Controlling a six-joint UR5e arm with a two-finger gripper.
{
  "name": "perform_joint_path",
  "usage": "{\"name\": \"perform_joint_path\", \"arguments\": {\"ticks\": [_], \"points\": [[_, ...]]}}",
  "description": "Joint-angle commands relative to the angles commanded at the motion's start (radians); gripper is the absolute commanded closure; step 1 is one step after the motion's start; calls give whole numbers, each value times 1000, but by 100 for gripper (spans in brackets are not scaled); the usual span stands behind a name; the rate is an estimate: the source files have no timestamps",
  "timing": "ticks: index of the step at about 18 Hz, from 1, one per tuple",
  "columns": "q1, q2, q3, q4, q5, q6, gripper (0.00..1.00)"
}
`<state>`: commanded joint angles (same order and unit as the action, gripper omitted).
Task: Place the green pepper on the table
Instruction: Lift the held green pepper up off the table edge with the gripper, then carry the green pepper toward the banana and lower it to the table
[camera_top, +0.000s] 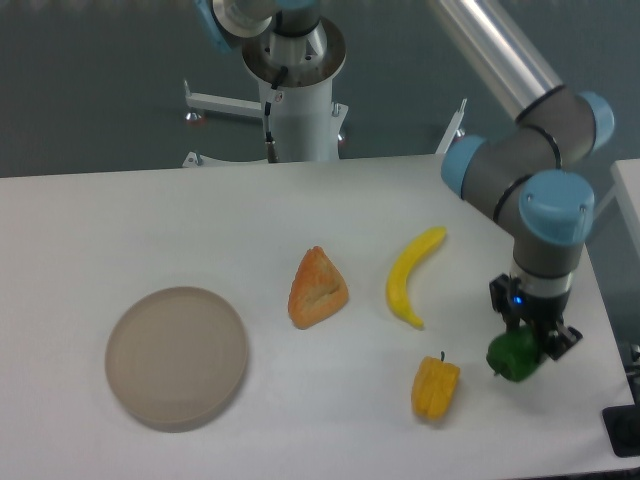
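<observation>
The green pepper (514, 356) is small, glossy and dark green, at the right side of the white table (150, 220), close to its right edge. My gripper (527, 342) comes down on it from above, with the fingers on either side of its top. The jaws look closed on the pepper. I cannot tell whether the pepper rests on the tabletop or hangs above it. The arm's grey and blue wrist stands straight over it.
A yellow-orange pepper (435, 388) lies just left of the green one. A banana (413, 275) and an orange bread wedge (317, 289) lie mid-table. A round beige-grey plate (177, 356) sits at the front left. The robot base (297, 90) stands behind the table.
</observation>
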<state>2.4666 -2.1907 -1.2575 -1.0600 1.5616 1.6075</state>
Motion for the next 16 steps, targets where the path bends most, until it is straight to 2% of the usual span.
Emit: {"name": "perform_joint_path", "arguments": {"ticks": [3, 8, 12, 16], "points": [[18, 40, -92, 14, -14, 35, 80], [34, 78, -186, 14, -71, -23, 80], [34, 85, -214, 11, -78, -184, 79], [48, 89, -237, 12, -109, -187, 79]]}}
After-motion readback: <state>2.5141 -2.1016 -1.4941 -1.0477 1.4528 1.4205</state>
